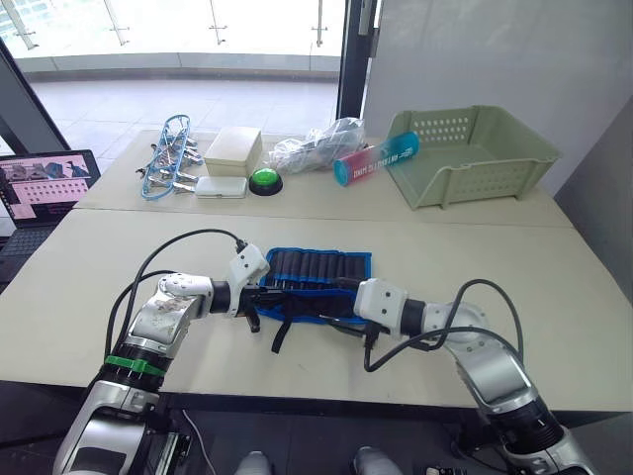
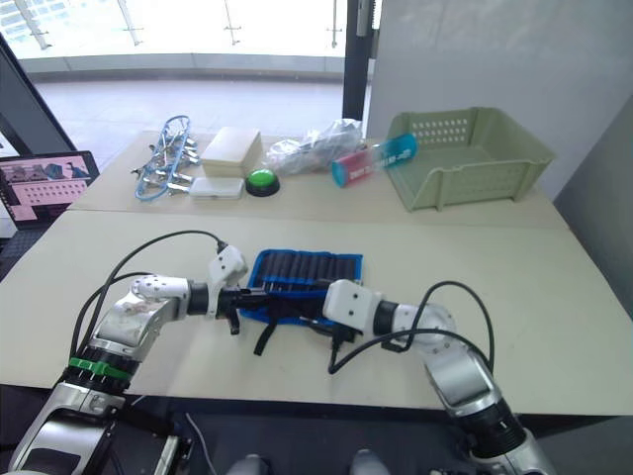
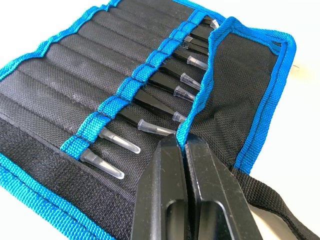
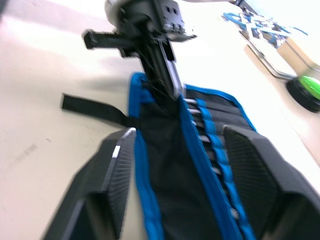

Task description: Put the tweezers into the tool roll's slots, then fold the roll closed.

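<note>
The tool roll (image 1: 318, 265) lies open at the table's middle, black with blue edging. Several black tweezers (image 3: 156, 101) with clear tip caps sit in the slots (image 3: 75, 75). The near flap (image 3: 240, 90) is lifted over the tweezer tips. My left gripper (image 3: 181, 142) is shut on the flap's blue edge at the roll's left end (image 1: 269, 293). My right gripper (image 4: 182, 175) is open, one finger on each side of the flap, at the roll's near right part (image 1: 338, 313). The black strap (image 1: 280, 334) trails toward the table's front edge.
At the back stand a green basket (image 1: 475, 148), a blue-pink tube (image 1: 376, 158), a plastic bag (image 1: 316, 146), a green button (image 1: 265, 180), a white box (image 1: 233, 148) and a blue-framed tool bundle (image 1: 168, 158). A laptop (image 1: 45, 183) sits far left.
</note>
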{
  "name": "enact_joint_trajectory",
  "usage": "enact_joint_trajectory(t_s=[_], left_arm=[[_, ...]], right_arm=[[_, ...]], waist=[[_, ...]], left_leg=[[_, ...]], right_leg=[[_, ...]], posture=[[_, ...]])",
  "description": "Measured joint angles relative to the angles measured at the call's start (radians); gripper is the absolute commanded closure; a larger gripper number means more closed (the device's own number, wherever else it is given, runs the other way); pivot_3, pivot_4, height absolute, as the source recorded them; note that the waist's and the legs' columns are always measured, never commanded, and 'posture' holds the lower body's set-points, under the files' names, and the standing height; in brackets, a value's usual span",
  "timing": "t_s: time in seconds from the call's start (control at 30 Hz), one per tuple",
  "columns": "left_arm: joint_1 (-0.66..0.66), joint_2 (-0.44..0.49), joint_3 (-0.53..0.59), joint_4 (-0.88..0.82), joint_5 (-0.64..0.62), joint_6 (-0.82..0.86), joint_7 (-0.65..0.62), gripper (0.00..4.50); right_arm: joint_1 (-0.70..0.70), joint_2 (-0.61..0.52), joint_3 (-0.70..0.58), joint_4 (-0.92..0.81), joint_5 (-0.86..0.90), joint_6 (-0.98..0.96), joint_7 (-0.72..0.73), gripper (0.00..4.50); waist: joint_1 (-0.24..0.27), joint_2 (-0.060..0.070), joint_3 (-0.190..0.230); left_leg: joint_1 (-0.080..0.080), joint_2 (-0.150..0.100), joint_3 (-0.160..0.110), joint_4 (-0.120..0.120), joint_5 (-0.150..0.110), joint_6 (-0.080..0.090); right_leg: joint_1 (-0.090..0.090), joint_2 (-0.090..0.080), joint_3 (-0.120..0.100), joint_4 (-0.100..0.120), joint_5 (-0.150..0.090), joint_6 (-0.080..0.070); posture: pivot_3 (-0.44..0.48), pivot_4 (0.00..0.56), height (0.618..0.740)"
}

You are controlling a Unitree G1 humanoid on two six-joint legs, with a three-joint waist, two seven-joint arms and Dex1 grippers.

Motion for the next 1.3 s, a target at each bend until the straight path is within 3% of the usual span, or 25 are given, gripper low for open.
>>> enact_joint_trajectory(t_s=[0.17, 0.27, 0.6, 0.8, 0.97, 1.13, 1.3], left_arm=[[0.0, 0.001, -0.003, -0.017, 0.0, 0.002, 0.0, 4.5], [0.001, 0.001, -0.005, -0.026, 0.0, 0.001, -0.004, 4.5], [0.001, 0.02, 0.01, -0.032, -0.019, -0.03, -0.047, 1.37], [0.046, 0.047, 0.107, -0.029, -0.044, -0.121, -0.055, 1.37], [0.095, 0.033, 0.191, -0.044, -0.13, -0.108, -0.056, 2.87], [0.125, -0.018, 0.188, -0.123, -0.161, -0.099, -0.037, 4.46], [0.128, -0.148, 0.087, -0.091, -0.075, -0.103, 0.112, 4.46]], right_arm=[[-0.001, 0.024, 0.039, 0.087, -0.086, 0.008, -0.068, 4.41], [-0.021, 0.063, 0.036, 0.14, -0.093, 0.031, -0.109, 4.41], [-0.051, 0.107, 0.013, 0.223, -0.098, 0.103, -0.176, 4.5], [-0.068, 0.14, 0.012, 0.261, -0.114, 0.155, -0.234, 4.5], [-0.072, 0.159, 0.008, 0.263, -0.11, 0.2, -0.258, 4.5], [-0.067, 0.163, 0.001, 0.243, -0.103, 0.238, -0.26, 4.5], [-0.056, 0.177, -0.006, 0.222, -0.097, 0.27, -0.268, 4.5]], waist=[[0.003, 0.0, 0.0], [0.0, 0.0, 0.0], [-0.003, 0.0, 0.0], [-0.003, 0.0, 0.0], [-0.001, 0.0, 0.0], [0.0, 0.0, 0.0], [0.003, 0.0, 0.0]], left_leg=[[0.0, 0.0, 0.0, 0.0, 0.0, 0.0], [0.0, 0.0, 0.0, 0.0, 0.0, 0.0], [0.0, 0.0, 0.0, 0.0, 0.0, 0.0], [0.001, 0.0, 0.0, 0.0, 0.0, 0.0], [0.001, 0.0, 0.0, 0.0, 0.0, 0.0], [0.001, 0.0, 0.0, 0.0, 0.0, 0.0], [0.002, 0.0, 0.0, 0.0, 0.0, 0.0]], right_leg=[[0.0, 0.0, 0.0, 0.0, 0.0, 0.0], [0.0, 0.0, 0.0, 0.0, 0.0, 0.0], [0.0, 0.0, 0.0, 0.0, 0.0, 0.0], [0.0, 0.0, 0.0, 0.001, 0.0, 0.0], [0.0, 0.0, 0.0, 0.001, 0.0, 0.0], [0.001, 0.0, 0.0, 0.001, 0.0, 0.0], [0.001, 0.0, 0.0, 0.0, 0.0, 0.0]], posture=[[0.0, 0.15, 0.74], [0.0, 0.15, 0.74], [0.0, 0.15, 0.74], [0.0, 0.15, 0.74], [0.0, 0.15, 0.74], [0.0, 0.15, 0.74], [0.0, 0.15, 0.74]])
